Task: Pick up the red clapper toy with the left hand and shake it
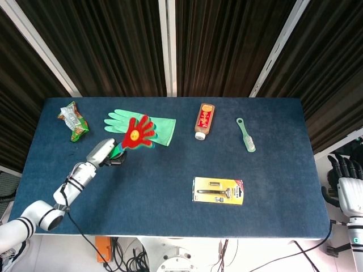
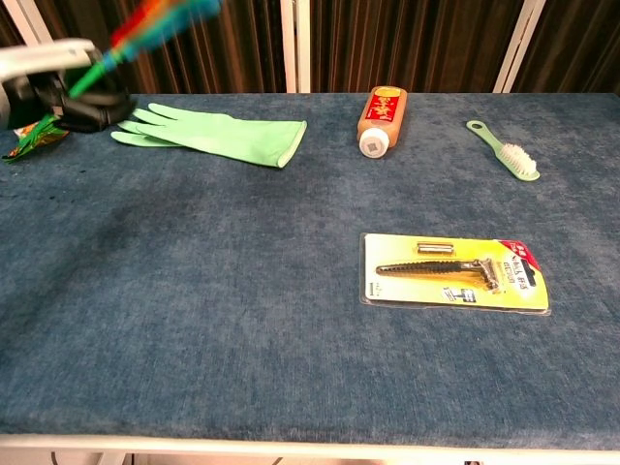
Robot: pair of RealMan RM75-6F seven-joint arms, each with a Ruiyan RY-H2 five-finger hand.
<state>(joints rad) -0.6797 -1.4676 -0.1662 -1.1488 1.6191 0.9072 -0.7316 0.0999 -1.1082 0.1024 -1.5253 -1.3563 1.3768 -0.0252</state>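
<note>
Left hand (image 1: 103,152) at table's 9 o'clock side, fingers wrapped around green handle of red clapper toy (image 1: 138,131). Toy lifted off blue table (image 1: 170,187), red palm angled toward 2 o'clock, over middle of green rubber glove (image 1: 161,126); motion-blurred in chest view (image 2: 160,16). Right hand (image 1: 347,181) off table edge at 4 o'clock, holding nothing; finger spread unclear. Snack packet (image 1: 72,119) at 10 o'clock.

on the table (image 1: 170,187), the snack packet (image 1: 72,120) lies at the far left, the glove (image 1: 153,126) just right of it; the bottle (image 1: 204,120) sits further right, then the brush (image 1: 246,135). the blister pack (image 1: 218,190) lies nearer the front, well apart from them.
</note>
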